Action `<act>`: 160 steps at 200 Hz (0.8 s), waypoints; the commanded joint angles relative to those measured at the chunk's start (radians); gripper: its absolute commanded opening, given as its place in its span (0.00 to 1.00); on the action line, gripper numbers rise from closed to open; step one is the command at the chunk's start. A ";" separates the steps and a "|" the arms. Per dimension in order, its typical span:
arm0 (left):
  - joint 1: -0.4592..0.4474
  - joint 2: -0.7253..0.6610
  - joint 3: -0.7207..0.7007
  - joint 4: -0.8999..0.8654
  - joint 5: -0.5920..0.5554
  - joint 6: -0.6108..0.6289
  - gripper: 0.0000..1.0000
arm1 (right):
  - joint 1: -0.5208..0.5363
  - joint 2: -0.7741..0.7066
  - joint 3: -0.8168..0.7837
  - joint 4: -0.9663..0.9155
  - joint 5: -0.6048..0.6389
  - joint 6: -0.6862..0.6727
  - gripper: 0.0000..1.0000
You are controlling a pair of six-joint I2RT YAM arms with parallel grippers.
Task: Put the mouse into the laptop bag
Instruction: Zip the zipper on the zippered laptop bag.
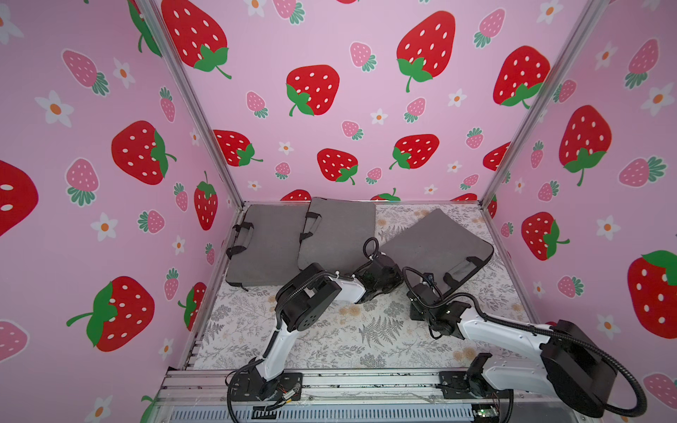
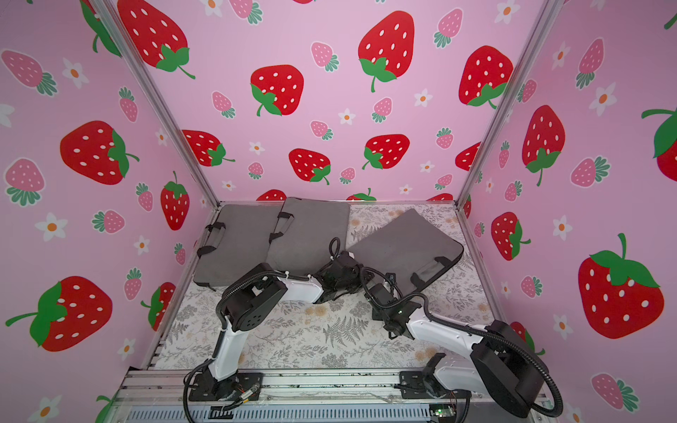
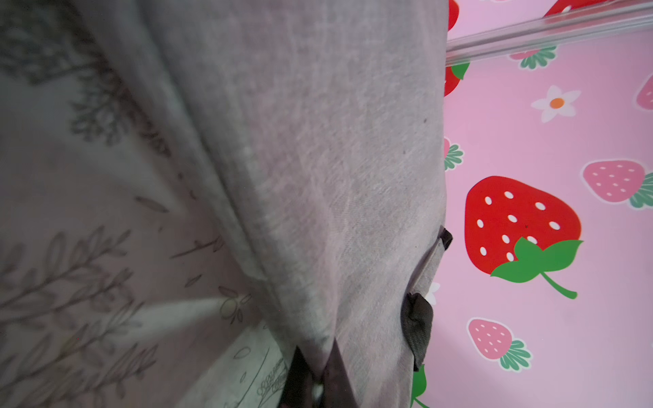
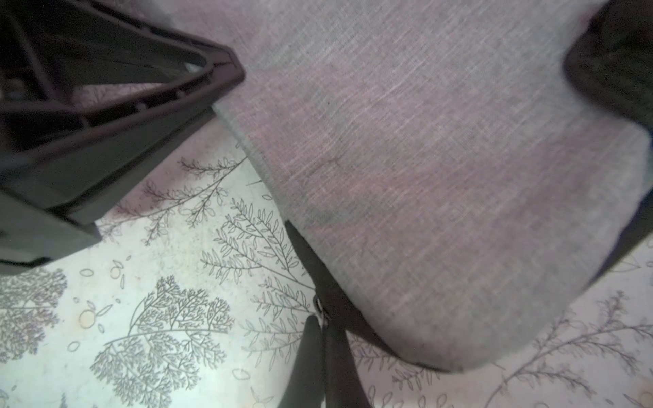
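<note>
Left pincer (image 3: 318, 374) cut off at frame edge — laptop bag (image 3: 335, 159) fabric blurred.

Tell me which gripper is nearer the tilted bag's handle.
Right. The right gripper is at the tilted laptop bag's nearest corner, beside the handle; the left gripper is along the adjoining edge, farther from it.

Laptop bag (image 1: 436, 241): 1 flat grey woven sleeve with dark trim and a black handle (image 1: 462, 268) on its right-front edge. It lies on the floral table cover (image 1: 366, 329), right of centre, turned diagonally, 1 corner toward the back wall. The left-front edge looks slightly lifted, but the view is blurred. The left gripper (image 3: 319, 374) pinches that fabric edge. The right gripper (image 4: 323, 339) is closed at a small metal zipper pull (image 4: 319, 312) on the near corner.
</note>
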 commanded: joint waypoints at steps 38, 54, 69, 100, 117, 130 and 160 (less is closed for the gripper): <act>0.137 0.132 0.329 -0.172 0.143 0.089 0.00 | 0.020 -0.011 -0.069 0.004 -0.014 0.072 0.00; 0.159 0.144 0.378 -0.222 0.154 0.100 0.00 | 0.020 0.032 -0.061 0.003 0.002 0.074 0.00; 0.169 0.148 0.386 -0.221 0.156 0.099 0.00 | 0.020 0.053 -0.053 -0.003 0.000 0.082 0.00; 0.190 0.179 0.458 -0.257 0.162 0.115 0.00 | 0.017 0.037 -0.045 -0.013 0.016 0.068 0.00; 0.211 0.204 0.512 -0.306 0.158 0.126 0.00 | 0.003 0.023 -0.058 -0.013 0.026 0.070 0.00; 0.227 0.225 0.559 -0.342 0.174 0.121 0.00 | -0.006 0.020 -0.061 -0.008 0.006 0.073 0.00; 0.238 0.159 0.440 -0.182 0.279 0.072 0.24 | -0.006 0.037 -0.052 0.075 -0.045 -0.003 0.00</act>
